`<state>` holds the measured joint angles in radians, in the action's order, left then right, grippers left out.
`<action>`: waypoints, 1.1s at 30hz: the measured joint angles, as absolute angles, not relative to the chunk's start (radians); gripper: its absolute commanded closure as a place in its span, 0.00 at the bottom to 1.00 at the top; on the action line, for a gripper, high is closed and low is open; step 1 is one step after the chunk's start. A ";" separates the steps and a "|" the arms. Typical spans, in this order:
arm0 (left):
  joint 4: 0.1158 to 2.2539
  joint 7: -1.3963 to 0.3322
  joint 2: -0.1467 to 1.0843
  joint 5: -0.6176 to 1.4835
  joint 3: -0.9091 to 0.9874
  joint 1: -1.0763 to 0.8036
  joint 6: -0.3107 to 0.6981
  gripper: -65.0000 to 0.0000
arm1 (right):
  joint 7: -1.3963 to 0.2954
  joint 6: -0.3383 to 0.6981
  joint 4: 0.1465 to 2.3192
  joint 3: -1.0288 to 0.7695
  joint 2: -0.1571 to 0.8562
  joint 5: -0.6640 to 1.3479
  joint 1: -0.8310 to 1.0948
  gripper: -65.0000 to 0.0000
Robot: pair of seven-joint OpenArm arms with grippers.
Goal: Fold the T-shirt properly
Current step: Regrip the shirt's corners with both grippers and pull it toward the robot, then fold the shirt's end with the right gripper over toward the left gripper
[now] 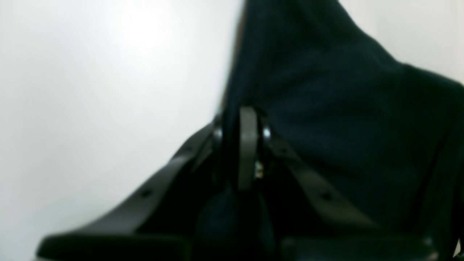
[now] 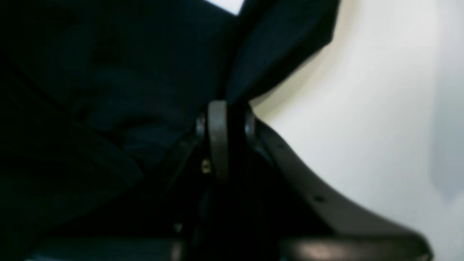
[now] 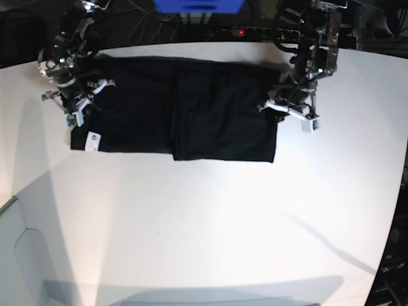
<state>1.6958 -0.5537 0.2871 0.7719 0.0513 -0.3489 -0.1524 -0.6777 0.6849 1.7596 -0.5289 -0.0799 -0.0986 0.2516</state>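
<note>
Black cloth of the T-shirt (image 1: 326, 119) pinched at 12 o'clock in the left end effector (image 1: 243, 119), jaws clamped on the fabric edge. From the right wrist, same dark shirt filling 9 o'clock, right end effector (image 2: 228, 108) closed on a raised fold. From the base, T-shirt lying as a long band across the white desk (image 3: 210, 223), white tag (image 3: 93, 141) at 8 o'clock; sides seemingly folded in, one crosswise fold made, another judged still to come.

A wide white table (image 3: 210, 217) carries the black T-shirt (image 3: 191, 115), lying partly folded near its far edge, white tag (image 3: 93, 141) at one corner.
</note>
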 measured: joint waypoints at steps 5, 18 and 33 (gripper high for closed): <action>1.696 -0.554 0.287 0.772 0.052 -0.349 -0.152 1.00 | -0.656 0.684 1.869 -0.526 -0.099 -0.091 0.239 1.00; 1.696 -0.554 0.282 0.772 0.052 -0.348 -0.152 1.00 | -0.671 0.685 1.980 -0.521 -0.159 -0.099 0.254 1.00; 1.696 -0.561 0.283 0.768 0.044 -0.321 -0.153 1.00 | -0.672 0.673 2.003 0.173 -0.150 -0.105 0.256 1.00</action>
<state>1.6958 -0.5613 0.2829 0.7677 0.0441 -0.3210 -0.1532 -0.6724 0.6735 2.0026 0.1734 -0.1497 -0.1047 0.2558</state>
